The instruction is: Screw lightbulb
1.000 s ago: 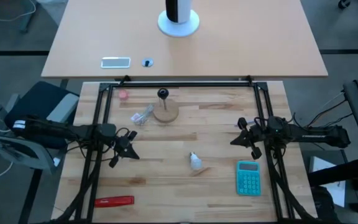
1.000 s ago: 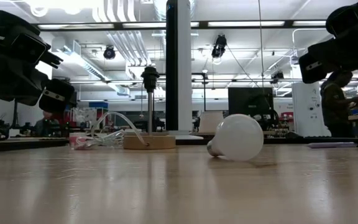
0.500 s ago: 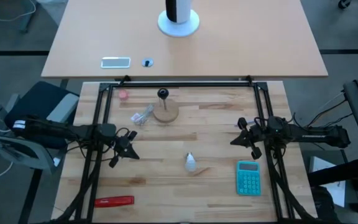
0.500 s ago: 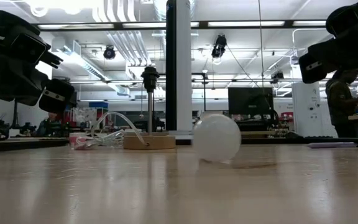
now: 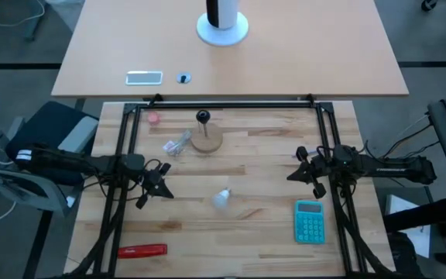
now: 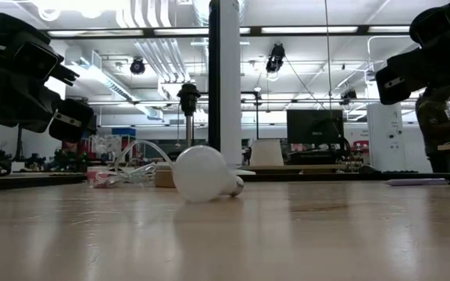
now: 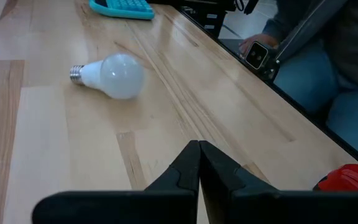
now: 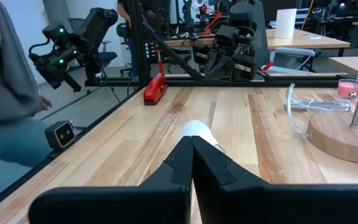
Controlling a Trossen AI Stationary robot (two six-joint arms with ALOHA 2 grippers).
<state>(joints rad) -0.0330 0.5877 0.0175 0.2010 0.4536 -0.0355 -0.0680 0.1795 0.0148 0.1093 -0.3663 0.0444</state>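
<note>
The lightbulb (image 5: pixel 221 198), small and white with a grey screw base, lies on its side on the wooden table, between the two arms. It also shows in the low view (image 6: pixel 201 173) and the left wrist view (image 7: pixel 114 74). In the right wrist view (image 8: pixel 199 129) it is partly hidden behind my own fingers. A black socket on a rod (image 5: pixel 203 117) stands on a round wooden base (image 5: pixel 207 140) at the far middle. My left gripper (image 5: pixel 155 186) is shut and empty left of the bulb. My right gripper (image 5: pixel 304 167) is shut and empty to its right.
A teal calculator (image 5: pixel 309 221) lies near the right. A red tool (image 5: pixel 142 250) lies at the near left. A clear plastic bag (image 5: pixel 176 145) and a pink thing (image 5: pixel 153 118) lie left of the socket base. A person's legs (image 7: pixel 328 81) show beside the table's edge.
The lightbulb has rolled along the table toward the left edge and turned about; its screw base, which pointed left in the low view, now points right. Both arms have kept still.
</note>
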